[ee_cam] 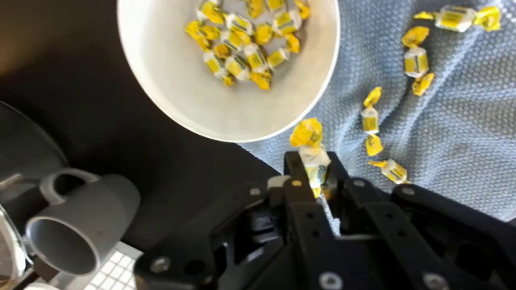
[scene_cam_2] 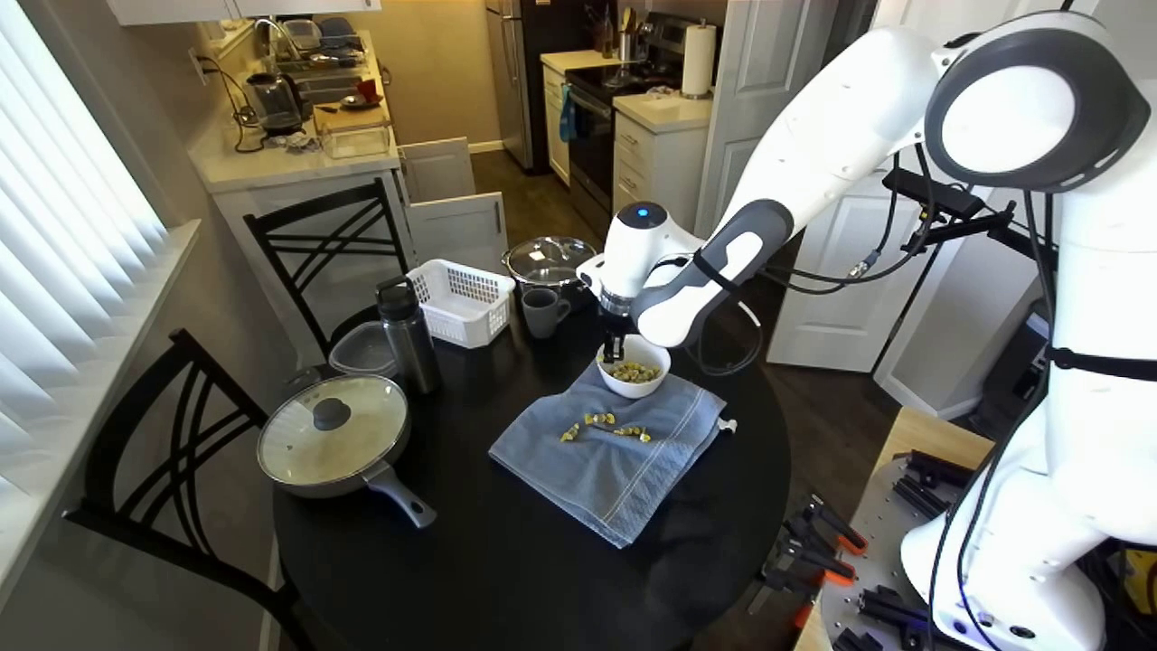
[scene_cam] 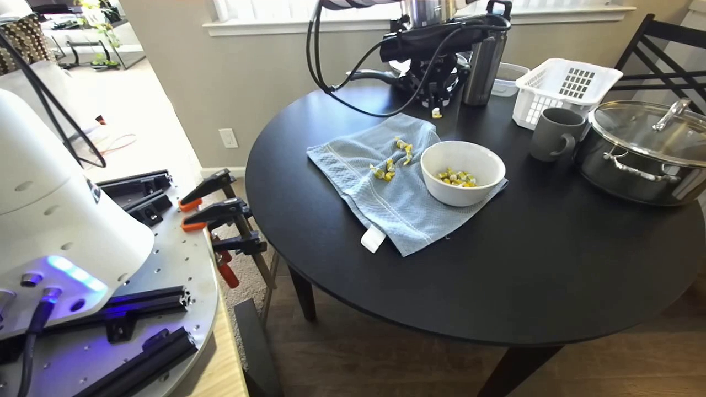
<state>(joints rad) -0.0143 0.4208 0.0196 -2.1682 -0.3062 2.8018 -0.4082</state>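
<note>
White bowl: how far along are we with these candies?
Seemingly done: the wrapped candies in the white bowl. In hand: one candy pinched in the gripper, outside the bowl. Apparently left: four candies on the blue towel in the wrist view.

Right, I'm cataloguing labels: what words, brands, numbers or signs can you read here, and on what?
Nothing can be read for certain.
Candy in the gripper: print too blurred to read.
Candies in the white bowl: printed, but too small and blurred.
Loose candies on the blue towel: printed, also unreadable.
White tag: no print can be made out.
Steel bottle: faint mark near its base, too small.
</note>
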